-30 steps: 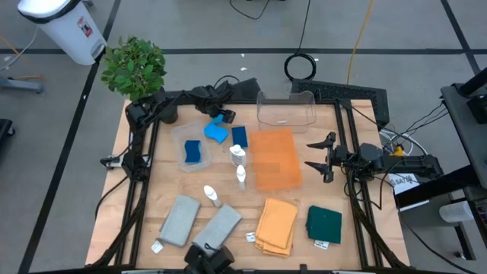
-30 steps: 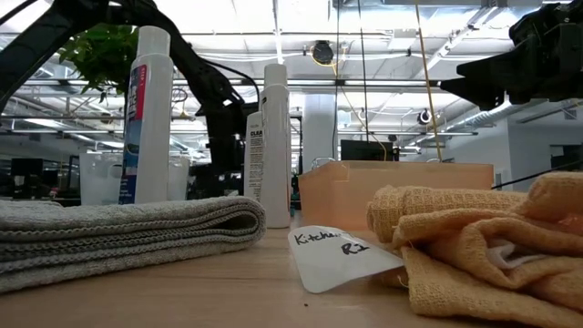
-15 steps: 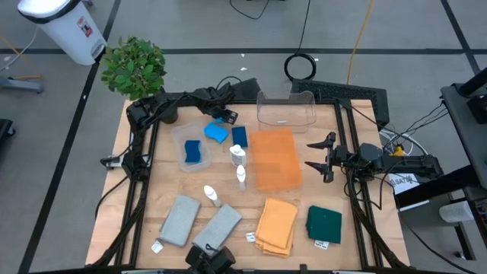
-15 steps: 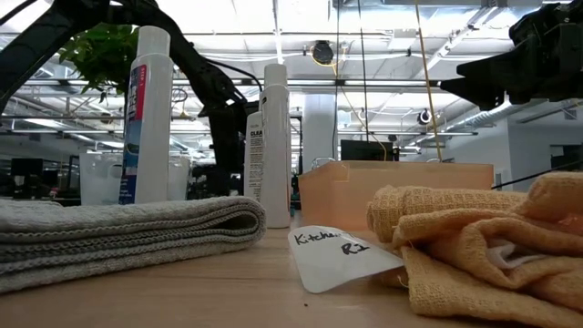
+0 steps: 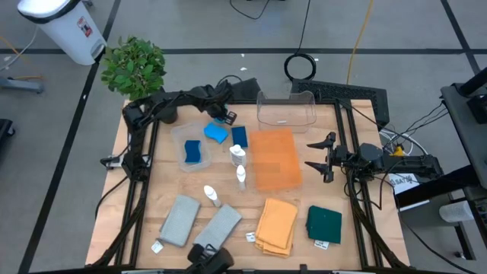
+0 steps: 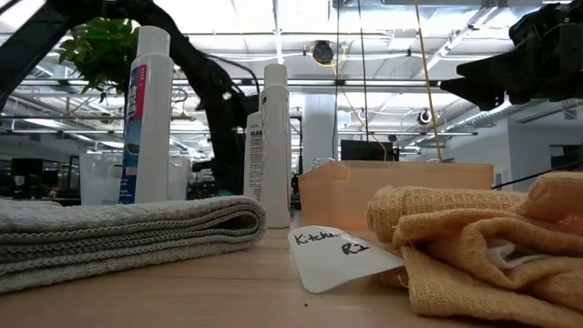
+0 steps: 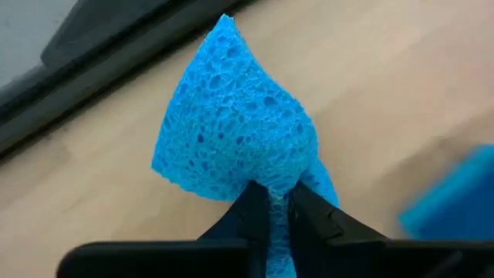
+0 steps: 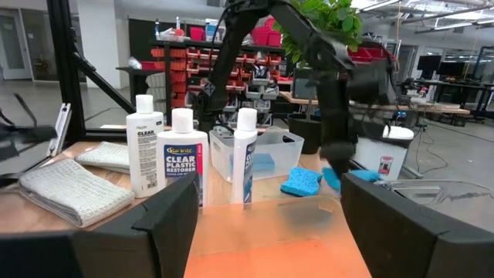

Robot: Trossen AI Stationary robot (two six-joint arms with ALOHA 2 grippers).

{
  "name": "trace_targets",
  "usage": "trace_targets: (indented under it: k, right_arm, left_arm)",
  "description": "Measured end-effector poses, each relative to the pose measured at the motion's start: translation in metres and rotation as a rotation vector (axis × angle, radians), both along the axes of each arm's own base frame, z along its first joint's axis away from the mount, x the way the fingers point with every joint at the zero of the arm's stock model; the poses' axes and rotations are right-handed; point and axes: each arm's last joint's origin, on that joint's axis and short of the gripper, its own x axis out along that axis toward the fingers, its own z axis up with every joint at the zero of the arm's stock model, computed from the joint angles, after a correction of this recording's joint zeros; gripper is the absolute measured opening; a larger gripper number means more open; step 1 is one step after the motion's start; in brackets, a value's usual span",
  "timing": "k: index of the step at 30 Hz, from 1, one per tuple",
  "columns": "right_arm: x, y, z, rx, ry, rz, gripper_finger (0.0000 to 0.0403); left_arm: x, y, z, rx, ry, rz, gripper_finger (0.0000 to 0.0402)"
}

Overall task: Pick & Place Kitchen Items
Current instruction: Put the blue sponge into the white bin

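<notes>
High view: left gripper (image 5: 226,114) at the far side of the table (image 5: 152,205), pinched onto the edge of a light blue sponge (image 5: 216,132). A darker sponge (image 5: 239,136) lies just beside it; another (image 5: 195,152) sits in a clear bin (image 5: 181,133). Three white bottles (image 5: 237,155) stand or lie near the orange tray (image 5: 275,158). Two grey cloths (image 5: 179,220), one orange cloth (image 5: 276,224) and one dark green cloth (image 5: 324,224) lie along the near edge. Right gripper (image 5: 323,156) waits at the right side, fingers spread, holding nothing.

Low view: three upright bottles (image 6: 149,118), a folded grey cloth (image 6: 118,232), the orange cloth (image 6: 474,246), a paper tag (image 6: 339,255).

Left wrist view: fingers (image 7: 247,212) closed on the sponge (image 7: 231,131), which is lifted at one corner.

Right wrist view: open fingers (image 8: 174,224); bottles (image 8: 182,154), bin (image 8: 258,150) and sponge (image 8: 301,181) beyond.
</notes>
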Motion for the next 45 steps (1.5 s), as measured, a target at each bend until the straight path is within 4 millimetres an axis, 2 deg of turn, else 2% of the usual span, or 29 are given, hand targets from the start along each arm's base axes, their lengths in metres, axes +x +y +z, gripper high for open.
trace_targets:
  k: [4,7,15,18,20,23,26,29,33,37,45]
  right_arm:
    - [0.0,0.0,0.0,0.0,0.001,0.0,0.0279]
    - [0.0,0.0,0.0,0.0,0.001,0.0,0.0279]
    - [0.0,0.0,0.0,0.0,0.0,0.0,0.0279]
    - [0.0,0.0,0.0,0.0,0.001,0.0,0.0279]
    - [0.0,0.0,0.0,0.0,0.001,0.0,0.0279]
    - [0.0,0.0,0.0,0.0,0.0,0.0,0.0279]
    - [0.0,0.0,0.0,0.0,0.0,0.0,0.0279]
    - [0.0,0.0,0.0,0.0,0.0,0.0,0.0279]
    - [0.0,0.0,0.0,0.0,0.0,0.0,0.0279]
    - [0.0,0.0,0.0,0.0,0.001,0.0,0.0279]
    - [0.0,0.0,0.0,0.0,0.0,0.0,0.0279]
  left_arm:
    - [-0.004,-0.007,0.034,0.052,-0.064,-0.011,0.0019]
    - [-0.009,-0.021,0.061,0.094,-0.09,-0.023,0.0019]
    - [-0.033,-0.098,0.127,0.182,-0.002,-0.059,0.002]
    - [-0.046,-0.129,0.137,0.196,-0.043,-0.053,0.002]
    - [-0.057,-0.147,0.134,0.188,-0.065,-0.021,0.002]
    - [-0.079,-0.172,0.119,0.186,-0.069,0.066,0.002]
    - [-0.101,-0.193,0.093,0.14,-0.083,0.146,0.002]
    - [-0.111,-0.207,0.066,0.117,-0.128,0.196,0.0019]
    - [-0.115,-0.213,0.034,0.096,-0.184,0.228,0.0025]
    - [-0.122,-0.212,0.01,0.083,-0.147,0.262,0.0032]
    - [-0.125,-0.209,0.005,0.07,-0.134,0.248,0.0038]
